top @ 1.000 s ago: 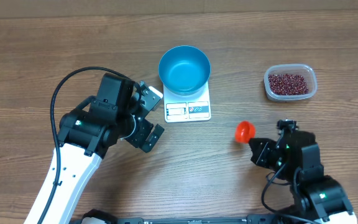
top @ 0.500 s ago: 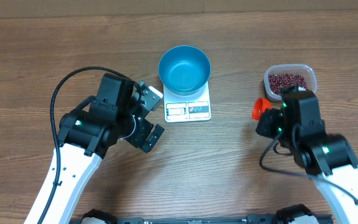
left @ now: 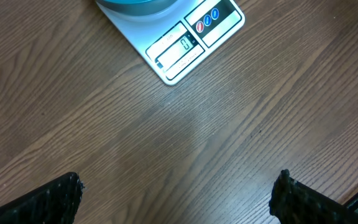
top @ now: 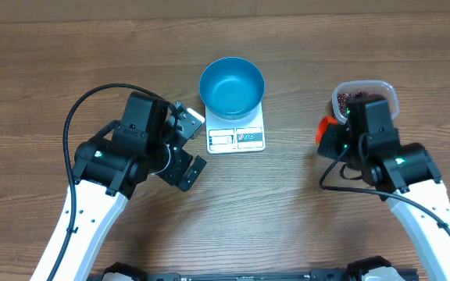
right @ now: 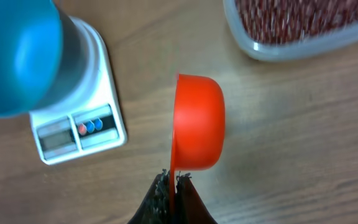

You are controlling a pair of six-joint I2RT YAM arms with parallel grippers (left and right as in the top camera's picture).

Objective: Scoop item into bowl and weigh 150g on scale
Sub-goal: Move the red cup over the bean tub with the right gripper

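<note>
Right hand [right: 173,186] clamped on handle of orange scoop [right: 197,121], turned on its side over tabletop [top: 287,203]. Left hand [top: 187,144] spread wide, holding nothing, beside scale [top: 237,138]. Bowl [top: 231,86] sits on scale. Beans [right: 291,18] in clear tub [right: 272,50], partly covered overhead by right arm.

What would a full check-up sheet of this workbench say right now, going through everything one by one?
Surface: wooden table, wood grain, no spills seen.
Job's things: blue bowl sits on the white scale and looks empty; beans are in a clear tub.
Clutter: nothing seen.
Grippers: left gripper open and empty, left of the scale; right gripper shut on the orange scoop, between scale and tub.
Cables: black cable looped beside the left arm; a second one by the right arm.
Surroundings: pale strip beyond the table's far edge.
</note>
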